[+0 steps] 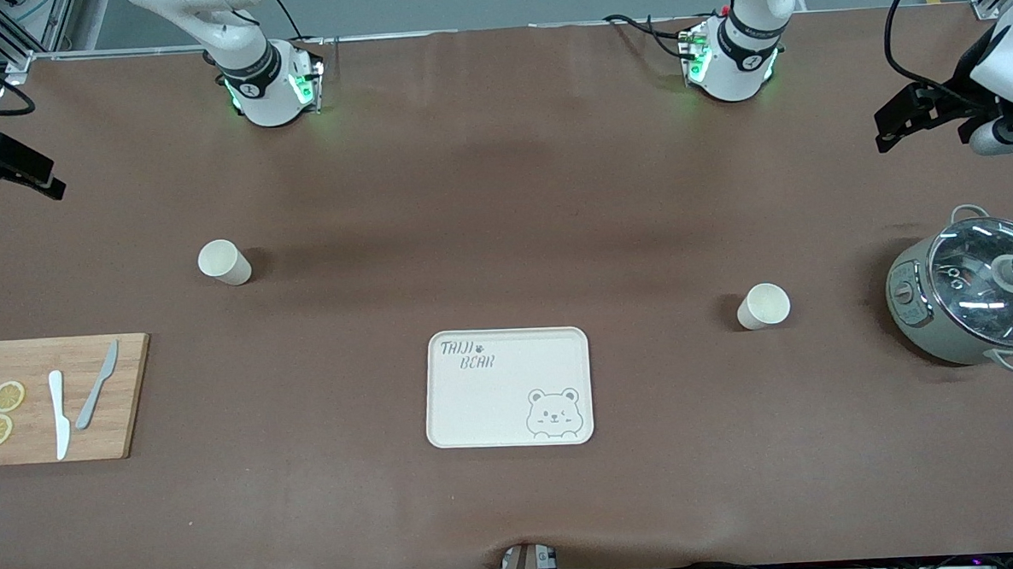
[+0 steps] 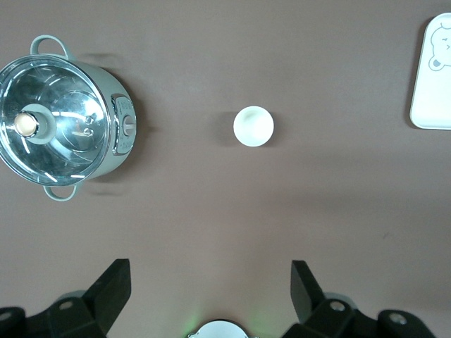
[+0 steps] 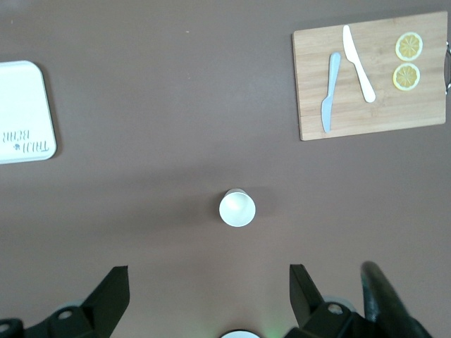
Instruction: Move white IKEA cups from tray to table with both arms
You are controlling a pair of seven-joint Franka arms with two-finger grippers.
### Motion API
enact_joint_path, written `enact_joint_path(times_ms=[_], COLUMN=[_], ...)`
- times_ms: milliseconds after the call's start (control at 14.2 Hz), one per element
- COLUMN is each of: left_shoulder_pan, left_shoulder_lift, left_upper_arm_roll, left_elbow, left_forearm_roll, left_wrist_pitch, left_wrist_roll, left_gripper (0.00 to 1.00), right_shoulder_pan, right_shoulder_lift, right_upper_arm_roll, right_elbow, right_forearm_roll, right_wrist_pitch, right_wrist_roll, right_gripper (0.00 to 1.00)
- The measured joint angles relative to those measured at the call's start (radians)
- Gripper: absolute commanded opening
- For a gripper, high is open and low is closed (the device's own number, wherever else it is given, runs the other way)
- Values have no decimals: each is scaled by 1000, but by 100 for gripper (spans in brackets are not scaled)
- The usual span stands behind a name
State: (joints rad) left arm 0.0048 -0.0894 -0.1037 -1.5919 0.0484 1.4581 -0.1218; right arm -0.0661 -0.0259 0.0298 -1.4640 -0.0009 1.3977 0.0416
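Two white IKEA cups stand upright on the brown table. One cup (image 1: pixel 224 263) is toward the right arm's end; the other cup (image 1: pixel 763 306) is toward the left arm's end, beside the pot. Both grippers show in the front view, near its top corners. My left gripper (image 2: pixel 210 271) is open and empty, high over the table, with its cup (image 2: pixel 254 127) well below it. My right gripper (image 3: pixel 209 274) is open and empty, high over the table, with its cup (image 3: pixel 237 208) well below it.
A cream bear tray (image 1: pixel 494 396) lies mid-table, nearer the front camera than both cups. A lidded pot (image 1: pixel 973 290) stands at the left arm's end. A wooden board (image 1: pixel 127 395) with two knives and lemon slices lies at the right arm's end.
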Motion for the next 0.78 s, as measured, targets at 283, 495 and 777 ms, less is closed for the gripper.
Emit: enact_joint_path(times_ms=[283,495,777], left_shoulder_pan=[0,0,0], left_shoulder_lift=[0,2,6], left_upper_arm_roll=[0,0,0], left_elbow=[5,5,5], left_forearm_roll=[0,0,0], left_wrist_pitch=[0,0,0], left_wrist_roll=[0,0,0], left_gripper=[100,100,100], right_shoulder_pan=[-6,-6,-6], right_shoulder_lift=[0,1,2], right_upper_arm_roll=[-10,-11,-11], right_elbow=[-1,-1,-1], right_forearm_roll=[-16,-16,-16], right_wrist_pitch=[-9,-14,-18], right_wrist_roll=[-60,-66,-67], right_gripper=[100,100,100])
